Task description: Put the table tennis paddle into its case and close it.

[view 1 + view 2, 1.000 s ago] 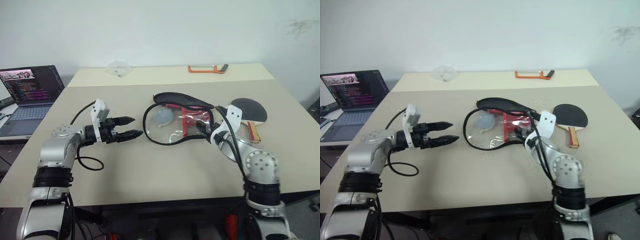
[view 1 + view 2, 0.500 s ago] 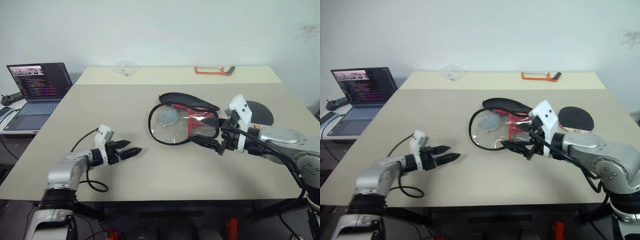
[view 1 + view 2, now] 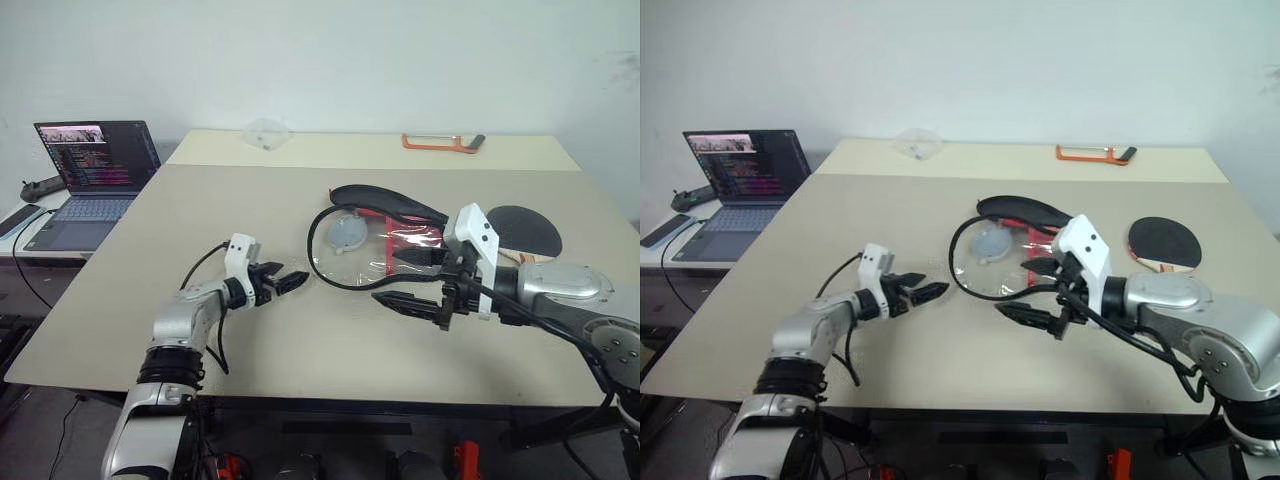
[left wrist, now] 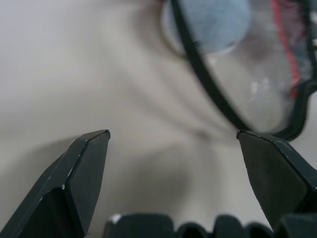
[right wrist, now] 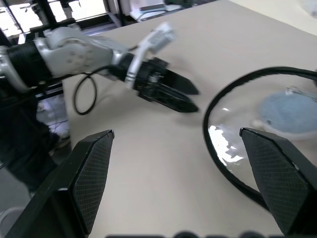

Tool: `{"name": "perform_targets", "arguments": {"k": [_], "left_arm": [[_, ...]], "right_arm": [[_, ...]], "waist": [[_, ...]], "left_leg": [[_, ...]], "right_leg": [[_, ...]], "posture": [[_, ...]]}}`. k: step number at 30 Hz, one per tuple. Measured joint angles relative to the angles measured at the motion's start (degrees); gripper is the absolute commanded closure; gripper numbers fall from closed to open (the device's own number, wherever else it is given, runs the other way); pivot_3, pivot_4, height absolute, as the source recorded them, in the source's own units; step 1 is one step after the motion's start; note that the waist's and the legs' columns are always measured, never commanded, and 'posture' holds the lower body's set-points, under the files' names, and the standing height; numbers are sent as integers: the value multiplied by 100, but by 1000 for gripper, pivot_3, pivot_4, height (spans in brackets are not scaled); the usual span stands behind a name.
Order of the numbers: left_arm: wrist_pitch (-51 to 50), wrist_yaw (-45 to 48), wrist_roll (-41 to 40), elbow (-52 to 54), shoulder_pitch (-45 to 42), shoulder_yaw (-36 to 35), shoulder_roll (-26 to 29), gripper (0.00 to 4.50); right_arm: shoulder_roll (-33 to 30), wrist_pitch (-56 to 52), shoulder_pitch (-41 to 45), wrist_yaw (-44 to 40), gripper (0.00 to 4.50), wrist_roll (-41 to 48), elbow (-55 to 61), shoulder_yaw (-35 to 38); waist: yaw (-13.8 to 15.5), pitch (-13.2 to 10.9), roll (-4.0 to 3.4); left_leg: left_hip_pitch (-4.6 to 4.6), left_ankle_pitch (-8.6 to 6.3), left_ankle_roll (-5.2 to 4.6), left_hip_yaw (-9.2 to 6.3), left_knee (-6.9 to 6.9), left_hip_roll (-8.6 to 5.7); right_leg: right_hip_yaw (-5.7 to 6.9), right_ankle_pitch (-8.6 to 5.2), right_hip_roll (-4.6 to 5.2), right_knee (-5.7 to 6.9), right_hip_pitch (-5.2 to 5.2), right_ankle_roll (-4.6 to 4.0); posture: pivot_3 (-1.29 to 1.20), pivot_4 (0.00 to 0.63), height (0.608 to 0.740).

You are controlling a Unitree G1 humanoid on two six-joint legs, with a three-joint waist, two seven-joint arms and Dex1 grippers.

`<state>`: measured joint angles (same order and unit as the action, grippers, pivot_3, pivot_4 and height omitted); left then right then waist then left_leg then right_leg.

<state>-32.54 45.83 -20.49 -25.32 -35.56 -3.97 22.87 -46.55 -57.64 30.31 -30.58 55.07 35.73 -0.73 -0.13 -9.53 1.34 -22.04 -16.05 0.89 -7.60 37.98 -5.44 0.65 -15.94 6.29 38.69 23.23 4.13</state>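
Nearest the desk's (image 3: pixel 120 300) front edge: right gripper (image 3: pixel 408 278) hangs just above the surface, jaws spread wide, nothing gripped between them, pointing toward the robot's left. A second ago it sat in against the case's (image 3: pixel 375 240) near rim; it has since pushed further toward the robot's left and opened wide, so it is now over the rim. Left gripper (image 3: pixel 292 281) also released and empty. It has come across the desk toward the case; its tips now stand near the case's rounded end, apart from it. The camera has shifted over the same interval, so part of the apparent drift is the view's.

Reading: both grippers look to be squaring up on the case from either side. Nothing grasped yet; insertion not begun.

Case lies open mid-desk: black zip rim looped round a clear panel, a pale round patch (image 3: pixel 350 233) showing through it, red part toward the robot's right, black flap (image 3: pixel 385 200) folded back on the far side.

Table tennis paddle (image 3: pixel 522 231) flat on the desk beyond the right arm, outside the case, black face up, handle partly hidden by the arm.

Further off: an orange-framed tool (image 3: pixel 440 143) and a clear plastic item (image 3: pixel 265 131) near the far edge; an open laptop (image 3: pixel 85 175) on a side table to the robot's left. None obstructs. Possible snag: the folded flap partly shadows the mouth, and the right arm lies between case and paddle.
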Motion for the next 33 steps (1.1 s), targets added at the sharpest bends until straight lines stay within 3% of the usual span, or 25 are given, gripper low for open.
{"name": "perform_targets", "arguments": {"k": [10,19,22,25,32,33], "left_arm": [[-866,76,-332,-144,-377,25,-244,0],[-1093,-199,-372,-370,-681,3,-991,0],[-1290,-184,-422,-308,-682,29,-1032,621],[-1592,-13,-499,-286,-671,83,-917,1729],[-2118,870,-647,-177,-660,200,91,4308],[-2175,1042,-658,-177,-665,240,229,4472]], "right_arm": [[-242,193,-33,-413,27,-233,-29,249],[-261,229,-32,-562,27,-447,-197,379],[-285,230,-32,-587,0,-484,-201,414],[-288,230,-33,-608,0,-488,-201,429],[-310,232,-53,-644,0,-560,-204,573],[-310,235,-53,-665,0,-582,-204,573]], "waist": [[0,-5,8],[9,-6,11],[10,-6,11],[-4,-7,13],[-23,-9,15],[-21,-9,15]], "left_leg": [[1,-2,3,0,1,2],[-2,-3,5,1,1,-1],[-1,-3,5,1,0,1],[-2,-3,5,2,0,1],[-1,-3,6,1,-1,2],[-1,-3,6,1,-1,2]], "right_leg": [[0,1,-3,-2,-1,1],[0,1,0,-8,-2,2],[0,1,-2,-7,-2,2],[-2,1,-3,-7,0,2],[-3,1,-6,-6,3,2],[-3,1,-5,-6,3,2]], "posture": [[0,150,740],[0,150,740],[0,150,740],[0,150,740],[0,150,740],[0,150,740]]}}
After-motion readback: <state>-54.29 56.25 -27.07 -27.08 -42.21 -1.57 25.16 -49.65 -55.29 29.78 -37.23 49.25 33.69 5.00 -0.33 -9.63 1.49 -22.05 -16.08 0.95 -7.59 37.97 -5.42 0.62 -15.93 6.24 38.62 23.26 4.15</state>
